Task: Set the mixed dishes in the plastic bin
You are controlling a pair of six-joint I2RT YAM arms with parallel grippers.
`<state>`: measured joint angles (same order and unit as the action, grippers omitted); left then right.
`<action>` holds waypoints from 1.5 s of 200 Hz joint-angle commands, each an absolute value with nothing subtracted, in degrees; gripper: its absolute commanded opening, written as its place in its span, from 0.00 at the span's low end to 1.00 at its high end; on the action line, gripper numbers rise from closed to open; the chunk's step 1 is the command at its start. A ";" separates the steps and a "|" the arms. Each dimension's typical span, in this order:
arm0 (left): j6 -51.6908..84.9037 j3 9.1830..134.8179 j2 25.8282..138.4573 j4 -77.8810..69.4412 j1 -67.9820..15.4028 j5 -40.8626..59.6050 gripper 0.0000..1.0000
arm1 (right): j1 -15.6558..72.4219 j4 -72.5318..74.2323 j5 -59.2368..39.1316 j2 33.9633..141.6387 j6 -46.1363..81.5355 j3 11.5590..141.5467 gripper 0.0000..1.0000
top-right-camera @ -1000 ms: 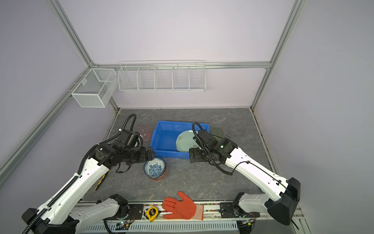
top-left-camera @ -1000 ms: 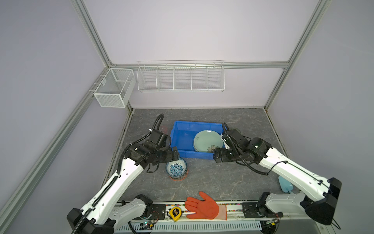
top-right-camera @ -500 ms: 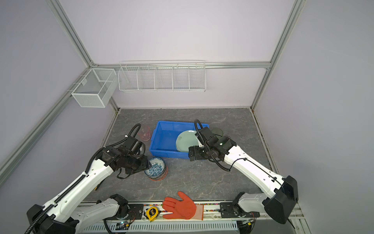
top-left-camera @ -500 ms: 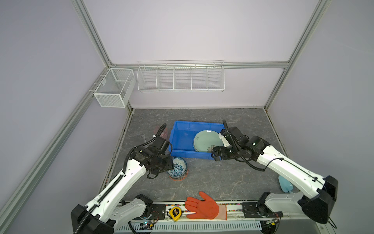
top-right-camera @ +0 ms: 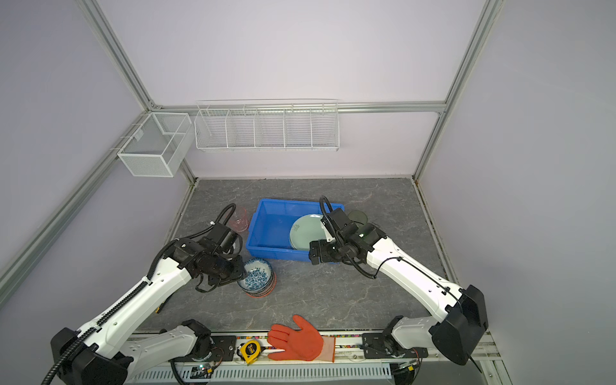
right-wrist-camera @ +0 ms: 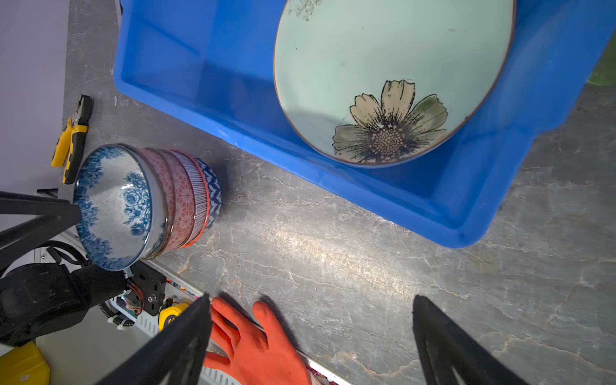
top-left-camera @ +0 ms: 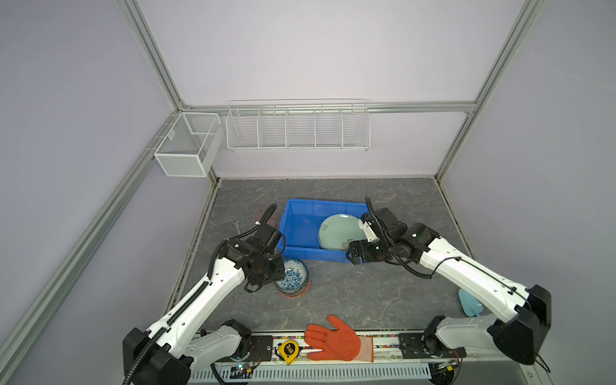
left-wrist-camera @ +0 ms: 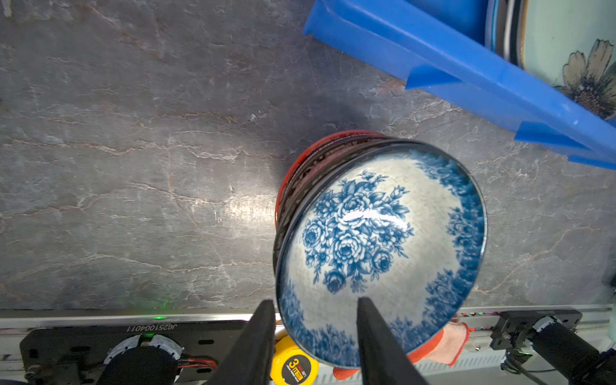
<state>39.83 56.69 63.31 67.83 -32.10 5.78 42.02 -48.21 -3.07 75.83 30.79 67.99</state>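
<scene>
Straddling the rim of the blue bowl [left-wrist-camera: 376,240], the left jaws, not yet pinching, could tip the nested stack [right-wrist-camera: 186,200] on lifting; right jaws gape empty.

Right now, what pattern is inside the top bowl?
The bowl has blue flowers on white; best in the left wrist view.

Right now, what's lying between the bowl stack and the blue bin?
Nothing: only bare table separates the bowl stack from the bin. The right wrist view shows it best; both top views agree.
</scene>
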 commanded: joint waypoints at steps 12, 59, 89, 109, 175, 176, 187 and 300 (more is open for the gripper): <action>39.10 55.64 64.19 69.81 -31.99 4.77 0.39 | 41.55 -47.38 -4.13 75.95 29.97 66.98 0.95; 38.14 55.55 65.42 69.63 -31.99 4.12 0.37 | 41.33 -47.24 -4.38 75.56 30.21 66.45 0.95; 38.15 55.55 65.39 69.54 -31.99 3.79 0.35 | 41.31 -47.33 -4.22 75.24 30.26 66.10 0.95; 38.15 55.55 65.38 69.62 -31.99 3.70 0.33 | 41.13 -47.29 -4.26 74.98 30.31 66.00 0.95; 38.14 55.28 65.52 69.45 -31.99 3.76 0.24 | 41.00 -47.11 -4.39 74.88 30.40 65.74 0.95; 38.10 55.28 65.54 69.44 -31.99 3.72 0.23 | 41.02 -47.11 -4.39 74.88 30.40 65.74 0.95; 38.06 55.28 65.65 69.37 -31.99 3.78 0.21 | 40.98 -47.11 -4.41 74.84 30.45 65.66 0.95; 39.35 57.13 63.93 69.92 -31.99 3.60 0.00 | 40.77 -47.11 -4.48 74.53 30.36 65.74 0.95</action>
